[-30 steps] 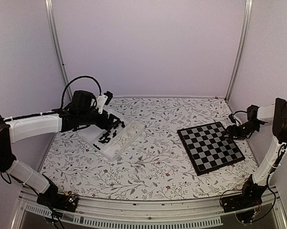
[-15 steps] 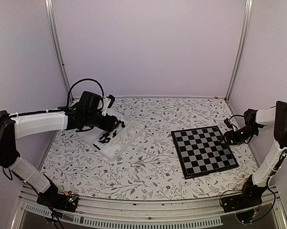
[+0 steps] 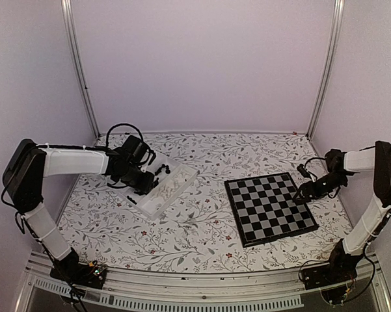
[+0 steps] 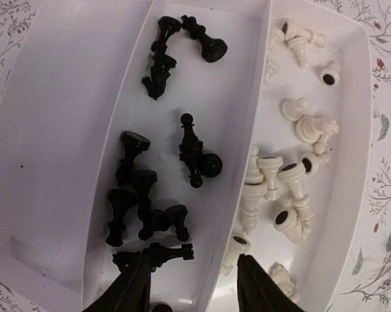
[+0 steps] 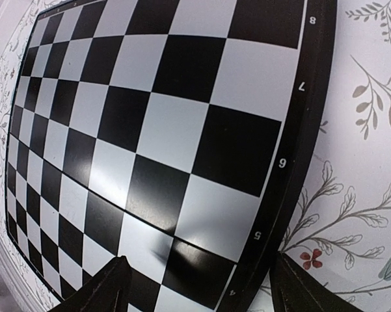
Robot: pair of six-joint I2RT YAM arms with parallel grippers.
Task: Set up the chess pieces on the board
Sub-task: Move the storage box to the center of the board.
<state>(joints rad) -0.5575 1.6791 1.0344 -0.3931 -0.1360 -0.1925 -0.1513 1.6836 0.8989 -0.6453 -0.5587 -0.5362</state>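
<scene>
Pale lilac walls (image 3: 202,65) enclose a floral-patterned tabletop (image 3: 202,221).

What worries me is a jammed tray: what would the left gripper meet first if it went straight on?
Likely the black chess piece lying between the left gripper's fingers, in the tray's middle compartment; the divider sits close too, depth unclear.

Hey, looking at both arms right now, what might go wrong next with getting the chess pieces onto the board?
1. The left gripper hangs open over the tray's divider, with a fallen black piece and a white piece right at its fingertips. Closing here may catch both pieces or the wall.
2. The right gripper straddles the edge of the board, low over it. A sideways move could shove the board askew.
</scene>
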